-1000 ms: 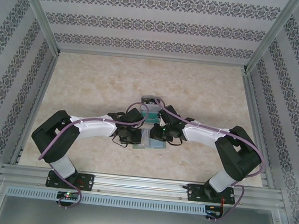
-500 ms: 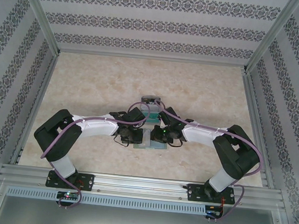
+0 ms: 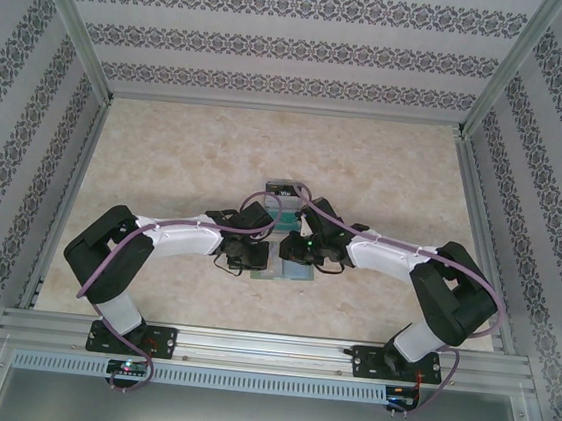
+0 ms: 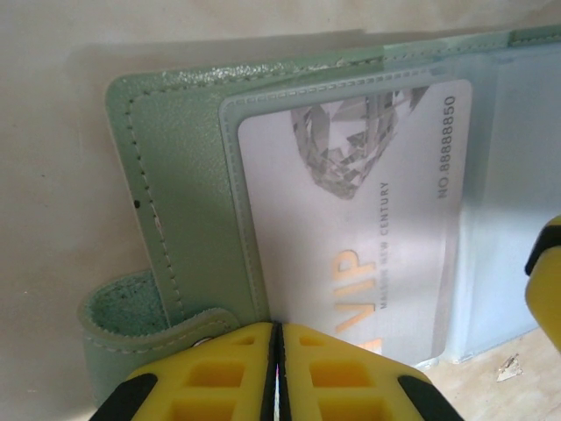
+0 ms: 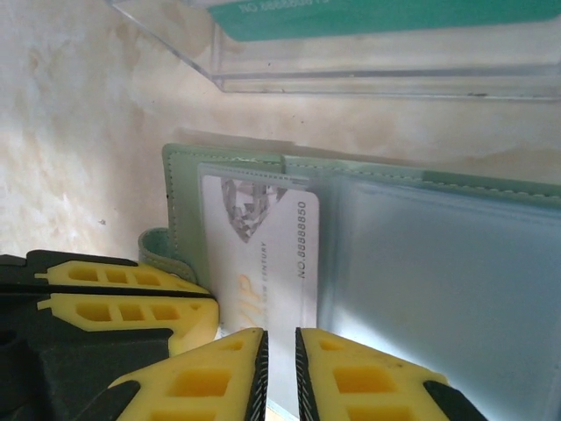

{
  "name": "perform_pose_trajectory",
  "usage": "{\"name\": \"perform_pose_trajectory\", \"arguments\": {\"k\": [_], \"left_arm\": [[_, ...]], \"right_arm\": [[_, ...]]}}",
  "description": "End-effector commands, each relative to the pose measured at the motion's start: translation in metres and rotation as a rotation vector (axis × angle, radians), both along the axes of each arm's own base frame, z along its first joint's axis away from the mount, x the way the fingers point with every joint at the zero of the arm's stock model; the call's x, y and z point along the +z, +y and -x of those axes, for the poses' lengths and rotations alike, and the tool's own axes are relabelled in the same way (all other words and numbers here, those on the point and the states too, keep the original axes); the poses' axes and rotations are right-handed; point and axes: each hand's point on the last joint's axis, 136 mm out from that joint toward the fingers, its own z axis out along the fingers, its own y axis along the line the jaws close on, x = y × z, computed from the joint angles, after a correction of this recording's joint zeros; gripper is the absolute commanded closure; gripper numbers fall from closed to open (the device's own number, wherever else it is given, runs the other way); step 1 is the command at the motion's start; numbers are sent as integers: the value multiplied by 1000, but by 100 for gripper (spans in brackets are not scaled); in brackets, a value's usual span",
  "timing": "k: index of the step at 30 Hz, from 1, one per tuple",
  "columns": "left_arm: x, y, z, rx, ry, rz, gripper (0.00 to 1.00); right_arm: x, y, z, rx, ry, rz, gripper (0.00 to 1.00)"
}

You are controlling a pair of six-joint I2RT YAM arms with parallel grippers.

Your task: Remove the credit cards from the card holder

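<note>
1. My left claw [image 4: 276, 329] is clenched. Its 2 yellow fingers are close together with only a thin gap between them.
2. Its tips sit at the near edge of the card holder [image 4: 184, 210], just beside the little tab [image 4: 118, 320] that curls out from the left panel.
3. The card holder lies open and flat on the pale table [image 3: 187, 150], between my 2 wrists and toward the near middle.
4. A white card [image 4: 351, 237] with gold "VIP" letters and a diamond print sits in the holder's left clear sleeve. The right sleeve beside it looks glossy and pale blue.
5. My right claw [image 5: 280, 342] hangs over the near edge of that white card, its fingers a sliver apart. They grip nothing.
6. In the right wrist view, my left claw lies just to the left of my right claw, low over the tab side of the holder.
7. Beyond the holder, apart from it, stands a clear box [image 5: 368, 79] with a teal card [image 5: 377, 17] inside.
</note>
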Motion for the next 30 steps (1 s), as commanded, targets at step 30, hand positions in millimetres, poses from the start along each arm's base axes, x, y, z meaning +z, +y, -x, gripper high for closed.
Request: {"name": "perform_pose_trajectory", "arguments": {"k": [30], "left_arm": [[-12, 2, 8, -22, 26, -38, 91]], "right_arm": [[-23, -3, 10, 7, 81, -35, 100]]}}
